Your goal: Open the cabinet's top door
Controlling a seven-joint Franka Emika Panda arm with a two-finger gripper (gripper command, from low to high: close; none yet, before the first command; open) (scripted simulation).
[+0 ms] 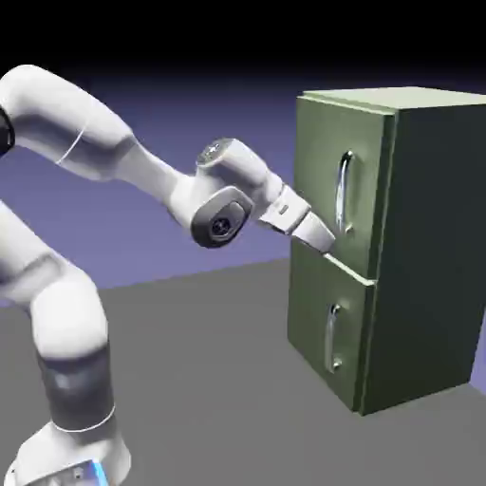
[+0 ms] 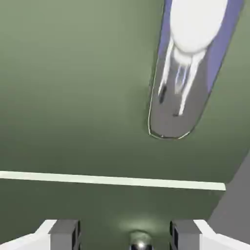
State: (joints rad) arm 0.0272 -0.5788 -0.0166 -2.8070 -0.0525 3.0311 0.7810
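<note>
The arm (image 1: 85,152) is seen rising from the exterior view's lower left, smooth white segments with rounded joints. The gripper (image 1: 321,242) is held low against the cabinet (image 1: 427,247), close to the seam between the two doors; whether it touches the panel cannot be told. In the hand view the jaws stand apart, holding nothing, with flat grey fingertips (image 2: 63,234). The top door (image 1: 365,180) appears closed, the cabinet standing on the floor at the exterior view's right. Its handle (image 1: 345,195) is a curved vertical silver bar, glossy and mirror-like in the hand view (image 2: 180,102), set on matte olive-green flat panels. For the reach in hand, the jaws should probably be raised and centred on that bar, not on the shorter lower door's handle (image 1: 333,337), before being closed.
</note>
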